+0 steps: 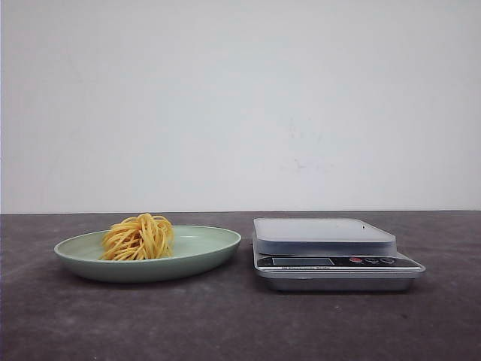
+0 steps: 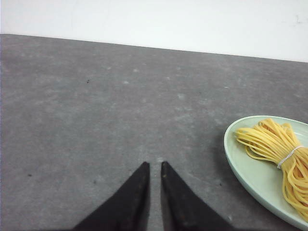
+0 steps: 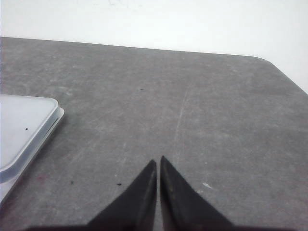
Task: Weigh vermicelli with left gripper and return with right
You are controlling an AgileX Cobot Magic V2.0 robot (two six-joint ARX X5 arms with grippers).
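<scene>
both black grippers, left gripper (image 2: 155, 166) and right gripper (image 3: 158, 162), hover with fingers together above the grey bench (image 1: 225, 323). beyond, tied yellow vermicelli (image 1: 139, 238) rests in a pale green plate (image 1: 203, 256) beside the silver scale (image 1: 331, 252). left should open wide, pinching near the tie.

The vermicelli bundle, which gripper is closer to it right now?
Left. The left gripper sits just beside the plate holding the vermicelli; the right gripper is over by the scale.
</scene>
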